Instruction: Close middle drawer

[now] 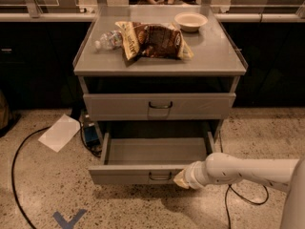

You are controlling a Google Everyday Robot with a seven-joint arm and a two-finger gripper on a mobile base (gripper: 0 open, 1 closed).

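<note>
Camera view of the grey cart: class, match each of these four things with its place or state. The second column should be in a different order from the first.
Things
1. middle drawer
2. bowl
3. sheet of paper
4. gripper

Place or state
a. lying on the floor, left of the cart
b. pulled out, inside visible
c. at the open drawer's front panel, just right of its handle
d. on the cart top, back right

Pairs: 1-b, 2-d, 3-a, 4-c
</note>
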